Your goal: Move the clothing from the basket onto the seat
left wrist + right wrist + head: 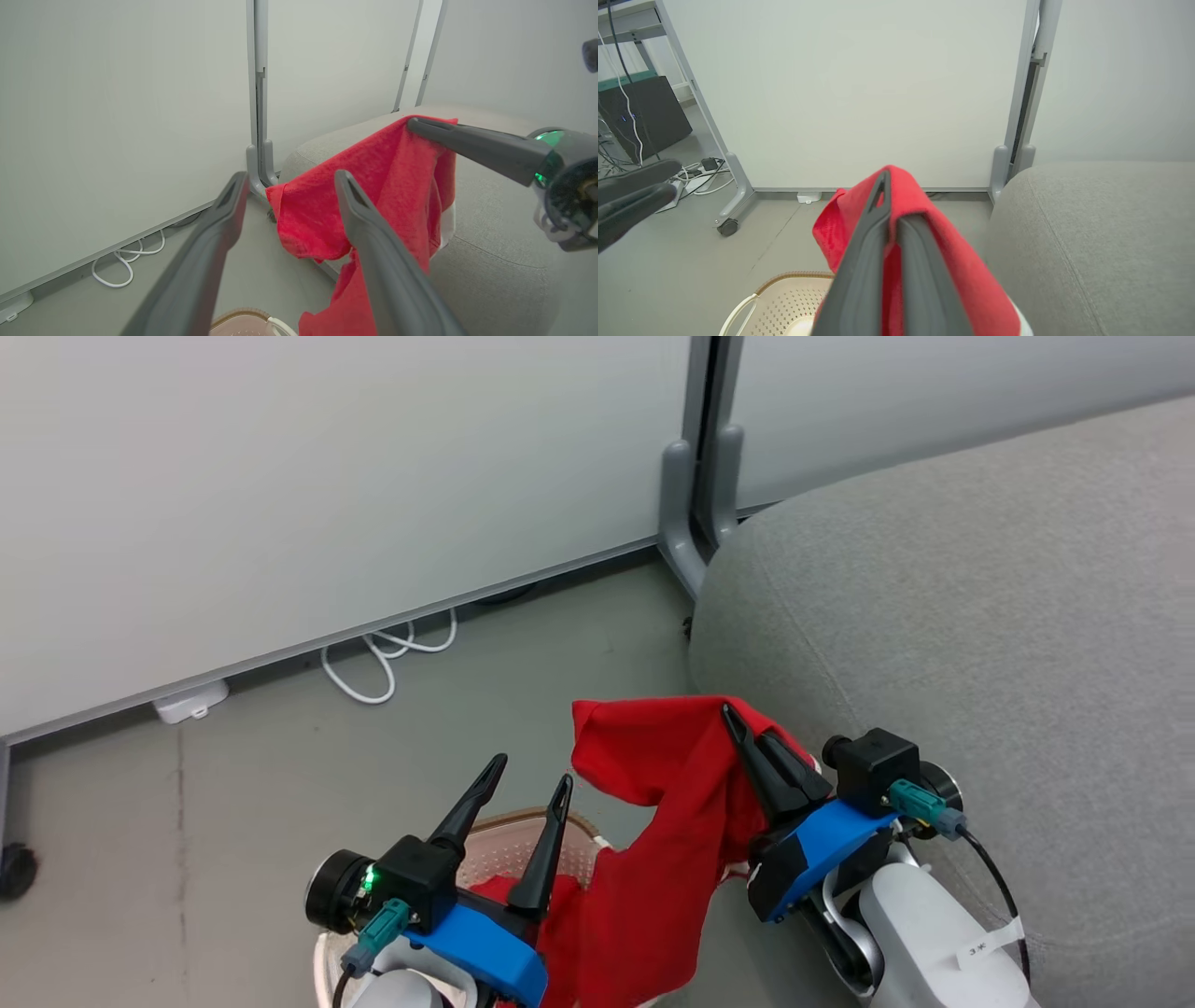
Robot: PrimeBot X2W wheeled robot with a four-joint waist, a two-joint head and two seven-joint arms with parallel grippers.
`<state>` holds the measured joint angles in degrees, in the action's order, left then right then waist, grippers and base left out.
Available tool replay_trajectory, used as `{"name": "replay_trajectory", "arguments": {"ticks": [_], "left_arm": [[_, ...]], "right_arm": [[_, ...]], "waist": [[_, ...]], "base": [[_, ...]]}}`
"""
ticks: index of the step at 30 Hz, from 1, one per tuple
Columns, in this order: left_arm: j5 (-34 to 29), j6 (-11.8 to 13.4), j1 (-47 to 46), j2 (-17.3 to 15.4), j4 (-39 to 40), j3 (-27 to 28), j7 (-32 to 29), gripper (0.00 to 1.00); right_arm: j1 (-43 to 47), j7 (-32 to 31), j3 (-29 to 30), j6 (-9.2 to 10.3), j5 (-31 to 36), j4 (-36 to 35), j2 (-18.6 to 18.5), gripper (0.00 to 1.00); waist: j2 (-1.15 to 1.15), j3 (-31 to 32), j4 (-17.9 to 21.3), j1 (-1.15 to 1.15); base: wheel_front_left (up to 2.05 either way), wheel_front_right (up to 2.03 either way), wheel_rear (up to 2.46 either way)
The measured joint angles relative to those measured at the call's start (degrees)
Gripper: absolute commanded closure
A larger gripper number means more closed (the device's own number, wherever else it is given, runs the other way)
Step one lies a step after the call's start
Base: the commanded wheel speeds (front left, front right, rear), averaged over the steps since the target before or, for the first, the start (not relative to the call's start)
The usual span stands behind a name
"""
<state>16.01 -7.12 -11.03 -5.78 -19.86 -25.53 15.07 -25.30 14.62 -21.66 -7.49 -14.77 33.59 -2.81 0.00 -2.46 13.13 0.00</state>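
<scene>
My right gripper (743, 723) is pinched shut on the soft bright red fabric garment (653, 859), which dangles between the cream perforated plastic basket (560, 818) and the light grey upholstered seat (980, 616). My left gripper (532, 770) gapes wide, empty. Laying it on the seat is not yet done.

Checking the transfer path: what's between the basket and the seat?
Head view: the red garment, pinched in the shut right tool, hangs across the gap between basket and seat; grey floor beneath.
</scene>
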Motion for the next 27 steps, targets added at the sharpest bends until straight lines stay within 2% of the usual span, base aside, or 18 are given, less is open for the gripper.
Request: {"name": "replay_trajectory", "arguments": {"ticks": [15,21,27], "left_arm": [[0.2,-0.3,-0.1,-0.6,0.9,-1.4,0.0,0.00],[0.3,-0.3,-0.4,-0.9,1.0,-1.6,0.0,0.00],[0.3,-0.3,-0.7,-0.9,1.0,-2.1,0.0,0.00]], "right_arm": [[0.7,0.2,0.7,0.00,-0.5,-1.2,0.0,1.00],[0.9,0.2,0.7,0.00,-0.9,-1.5,0.0,1.00],[1.1,0.3,1.3,0.00,-0.9,-1.7,0.0,1.00]], "waist": [[0.00,-1.8,12.2,0.00],[0.00,-2.6,14.9,0.00],[0.00,-3.1,15.6,0.00]], "base": [[0.00,0.00,0.00],[0.00,0.00,0.00],[0.00,0.00,0.00]]}}
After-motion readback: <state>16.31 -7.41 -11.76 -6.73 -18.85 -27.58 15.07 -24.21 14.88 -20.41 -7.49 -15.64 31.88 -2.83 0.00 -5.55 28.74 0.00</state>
